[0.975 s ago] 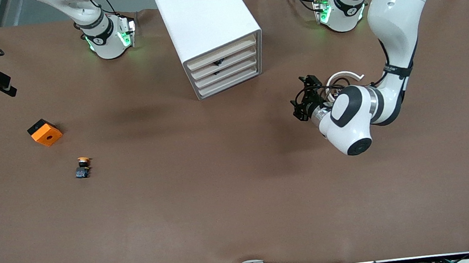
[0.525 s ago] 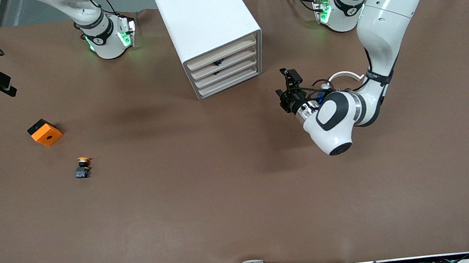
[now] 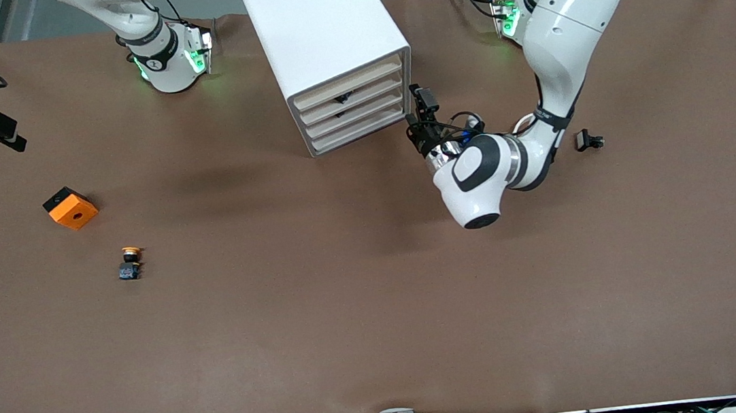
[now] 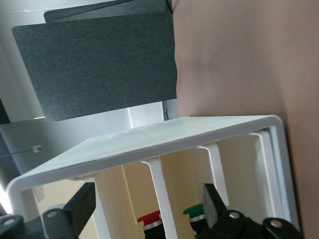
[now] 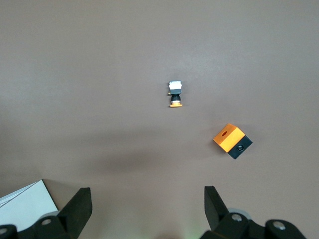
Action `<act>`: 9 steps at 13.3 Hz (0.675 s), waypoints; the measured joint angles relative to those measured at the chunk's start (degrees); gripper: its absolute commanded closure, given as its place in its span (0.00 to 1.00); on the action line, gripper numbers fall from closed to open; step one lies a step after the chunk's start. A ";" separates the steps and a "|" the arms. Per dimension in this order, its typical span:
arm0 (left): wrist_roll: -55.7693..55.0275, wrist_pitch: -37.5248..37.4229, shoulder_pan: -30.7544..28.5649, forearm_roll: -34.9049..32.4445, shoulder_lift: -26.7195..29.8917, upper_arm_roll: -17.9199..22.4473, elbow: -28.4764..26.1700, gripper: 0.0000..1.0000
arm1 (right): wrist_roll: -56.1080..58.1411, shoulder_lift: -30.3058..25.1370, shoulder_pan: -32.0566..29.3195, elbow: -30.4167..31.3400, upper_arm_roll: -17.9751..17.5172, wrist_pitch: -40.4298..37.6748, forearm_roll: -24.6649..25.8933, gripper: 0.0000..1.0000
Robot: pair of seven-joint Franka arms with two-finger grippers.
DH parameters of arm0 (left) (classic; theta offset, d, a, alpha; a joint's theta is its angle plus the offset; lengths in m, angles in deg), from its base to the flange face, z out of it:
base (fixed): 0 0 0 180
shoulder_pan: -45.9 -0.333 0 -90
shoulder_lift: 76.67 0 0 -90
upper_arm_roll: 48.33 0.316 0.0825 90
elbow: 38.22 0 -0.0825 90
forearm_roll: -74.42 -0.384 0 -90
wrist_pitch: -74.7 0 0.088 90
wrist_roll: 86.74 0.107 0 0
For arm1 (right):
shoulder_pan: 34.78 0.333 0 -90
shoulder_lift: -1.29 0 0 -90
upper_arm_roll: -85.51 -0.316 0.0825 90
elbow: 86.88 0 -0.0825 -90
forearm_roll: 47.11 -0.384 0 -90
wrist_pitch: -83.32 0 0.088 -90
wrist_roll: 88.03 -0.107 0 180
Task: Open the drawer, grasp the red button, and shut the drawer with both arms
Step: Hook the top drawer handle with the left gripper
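The white cabinet (image 3: 322, 33) stands near the arms' bases, its cream drawer fronts (image 3: 354, 109) all pushed in. My left gripper (image 3: 422, 115) hovers open just off the corner of those fronts at the left arm's end, nothing between its fingers. In the left wrist view the left gripper (image 4: 147, 209) faces the cabinet frame (image 4: 149, 144), and the button's red cap (image 4: 150, 218) shows inside beside a green-capped one (image 4: 198, 210). My right gripper (image 5: 147, 209) hangs open high over the table toward the right arm's end; the front view shows it at its left edge.
An orange cube (image 3: 70, 208) and a yellow-orange capped button (image 3: 130, 262) lie toward the right arm's end, both also in the right wrist view as the cube (image 5: 232, 140) and the button (image 5: 174, 94). A small black part (image 3: 588, 140) lies toward the left arm's end.
My left arm swung toward the cabinet, carrying its gripper from over bare table to the drawer fronts' corner and uncovering the small black part. The right arm's base has not moved.
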 measured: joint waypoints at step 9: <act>-1.64 -0.09 4.50 3.15 -1.92 0.01 -0.12 0.59 | 0.00 0.00 0.00 0.00 -0.01 0.00 0.00 0.00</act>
